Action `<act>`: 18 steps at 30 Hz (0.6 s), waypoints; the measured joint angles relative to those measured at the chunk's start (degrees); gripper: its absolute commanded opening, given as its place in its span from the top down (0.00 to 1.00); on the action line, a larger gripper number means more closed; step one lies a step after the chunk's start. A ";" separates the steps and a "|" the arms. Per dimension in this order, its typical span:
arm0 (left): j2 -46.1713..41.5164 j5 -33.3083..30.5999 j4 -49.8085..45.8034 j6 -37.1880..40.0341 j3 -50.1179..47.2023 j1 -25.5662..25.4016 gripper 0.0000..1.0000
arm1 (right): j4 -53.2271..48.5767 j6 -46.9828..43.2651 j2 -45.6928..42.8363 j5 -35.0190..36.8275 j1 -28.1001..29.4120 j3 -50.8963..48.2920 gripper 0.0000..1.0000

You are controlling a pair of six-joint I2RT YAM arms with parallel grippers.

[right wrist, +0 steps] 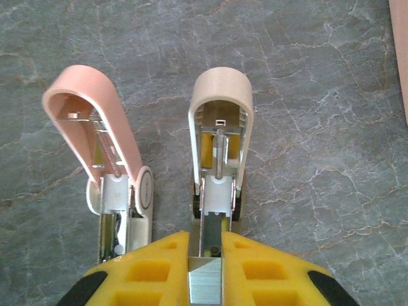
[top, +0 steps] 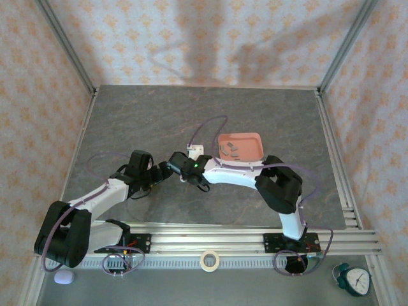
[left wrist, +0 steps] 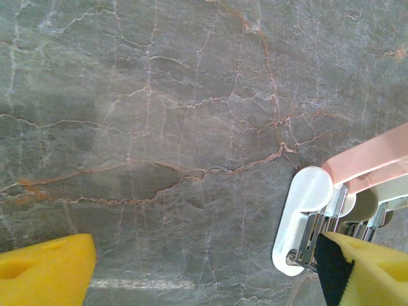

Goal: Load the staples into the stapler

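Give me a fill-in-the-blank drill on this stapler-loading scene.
1. The right hand is ___ on a strip of staples.
2. The left hand is ___, beside the stapler.
3. Loose staples lie in the ___ tray.
Missing words: shut; open; pink.

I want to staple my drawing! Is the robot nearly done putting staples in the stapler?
Not quite. Done: the stapler is flipped open, spring showing. In hand: the right end effector is shut on what looks like a strip of staples, lined up with the open channel; the left end effector is open. Left: slide it in and close the lid. Spare staples lie in the pink tray.
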 measured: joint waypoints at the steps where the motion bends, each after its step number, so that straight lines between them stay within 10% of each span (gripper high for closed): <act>1: 0.00 0.02 -0.02 0.07 0.00 0.00 0.10 | 0.02 -0.02 0.11 0.00 -0.02 0.00 0.83; 18: 0.00 0.00 -0.35 0.13 0.02 0.00 0.10 | 0.42 -0.31 1.42 -0.63 -0.74 0.00 0.83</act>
